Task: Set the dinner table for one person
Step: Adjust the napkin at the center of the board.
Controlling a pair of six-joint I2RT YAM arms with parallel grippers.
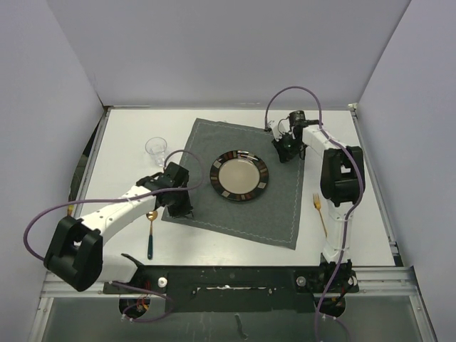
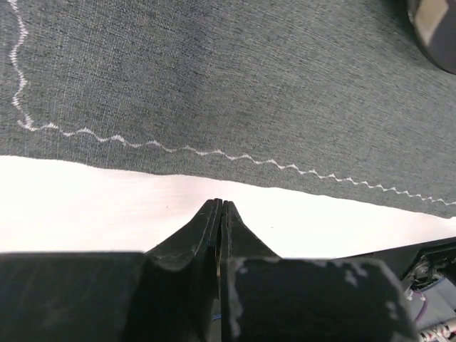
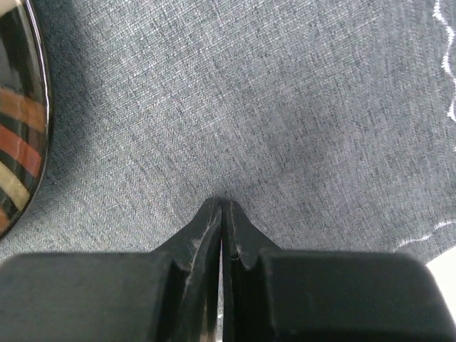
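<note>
The white dinner table (image 1: 128,142) carries a dark grey stitched placemat (image 1: 278,206) with a dark-rimmed, striped plate (image 1: 239,176) in its middle. A gold spoon with a dark blue handle (image 1: 150,231) lies on the table left of the mat. A gold fork (image 1: 319,212) lies on the table right of it. My left gripper (image 1: 185,210) is shut by the mat's near left edge. In the left wrist view its tips (image 2: 222,203) are over the white table (image 2: 85,206), just short of the mat (image 2: 214,71). My right gripper (image 1: 286,153) is shut over the mat's far right part (image 3: 285,107), with the plate rim (image 3: 18,121) to its left.
A clear glass (image 1: 157,148) stands on the table left of the mat's far corner. White walls close off the back and both sides. The arm bases and a dark rail (image 1: 228,281) run along the near edge.
</note>
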